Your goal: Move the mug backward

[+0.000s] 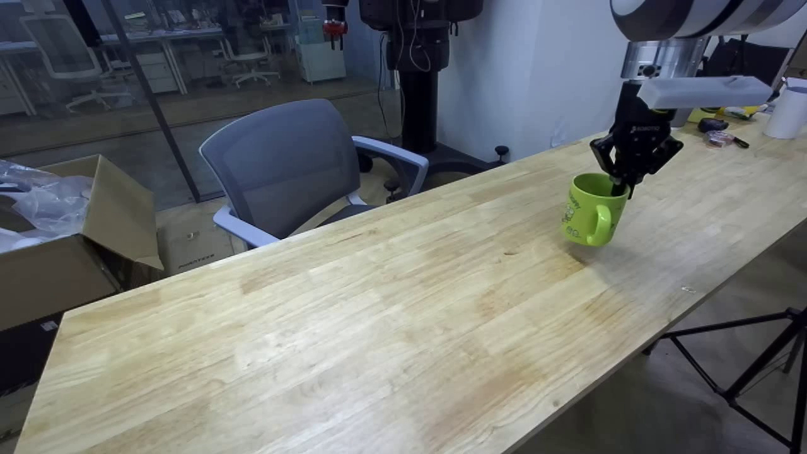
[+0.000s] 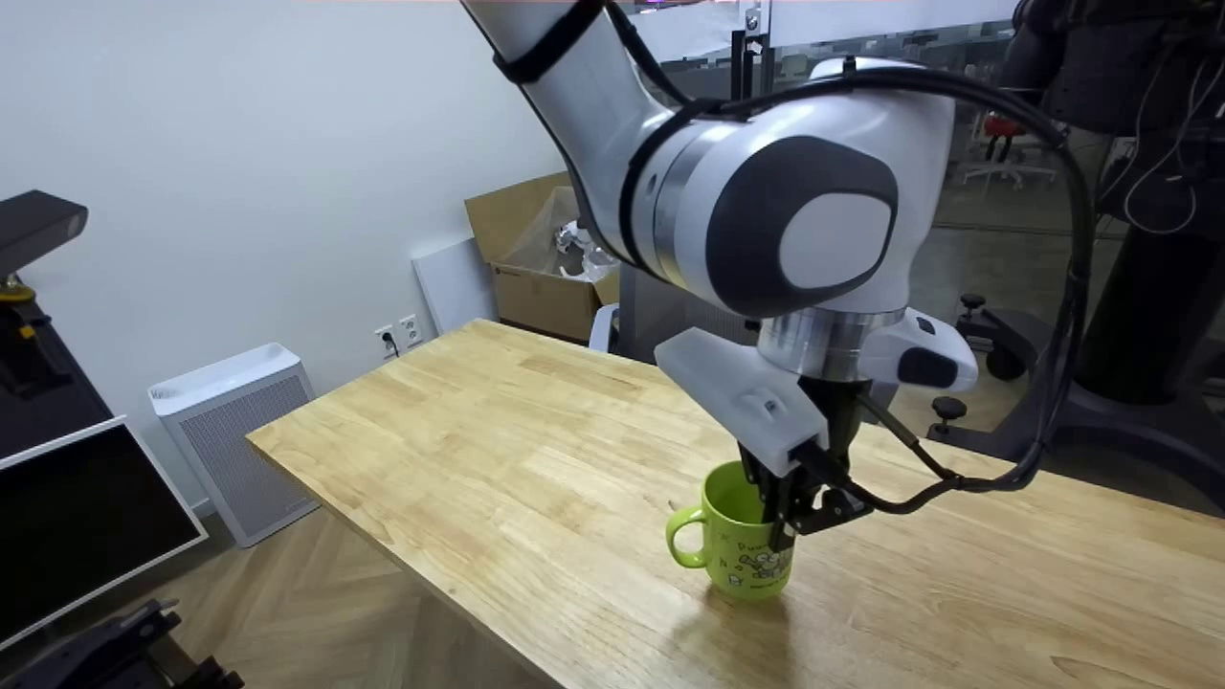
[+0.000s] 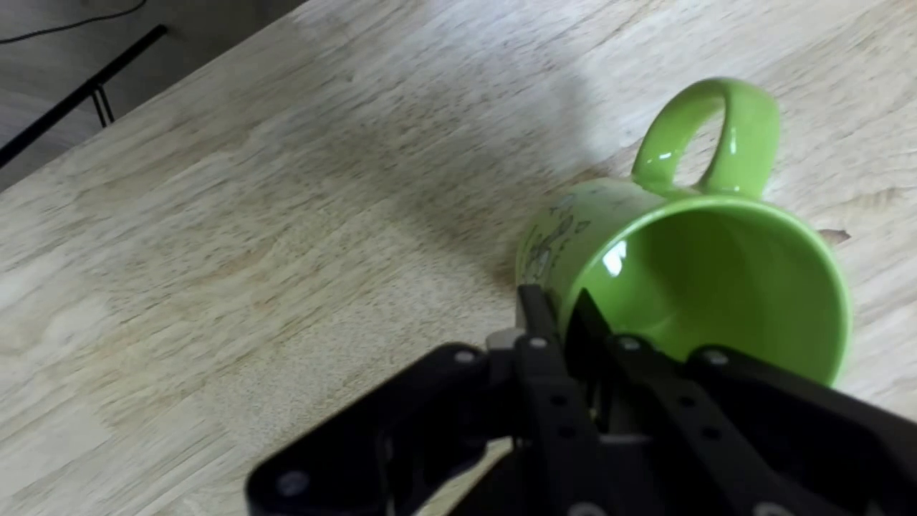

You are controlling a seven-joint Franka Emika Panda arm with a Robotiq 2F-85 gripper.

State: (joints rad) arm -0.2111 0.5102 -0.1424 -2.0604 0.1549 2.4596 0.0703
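- One lime-green mug (image 1: 581, 217) hangs by its wall from the pincer (image 3: 560, 308), mouth facing up, over the table (image 1: 353, 328).
- Both fingers (image 3: 531, 315) are drawn together until little more than the wall's thickness parts them: in the wrist view, one runs down inside the mouth, its partner lies along the outer face, and the rim passes between.
- Most of the mug therefore sits to one side of the pincer, the right side in the wrist view, with its body reaching below the fingertips.
- The handle (image 3: 749, 143) is clear of the fingers, some way round the rim from where they grip.
- Dark drawings (image 2: 763, 566) and lettering mark the outer wall, close by the outside finger in an exterior view.
- In both exterior views the base looks just off the table, a shadow near it; whether any edge touches, I cannot tell for certain.
- The white and grey arm (image 2: 813, 211) comes down from above, the pincer pointing downward.
- A white container (image 1: 785, 116) stands on the table, well apart from the mug.
- A grey chair (image 1: 290, 167) is beside the table's long edge.
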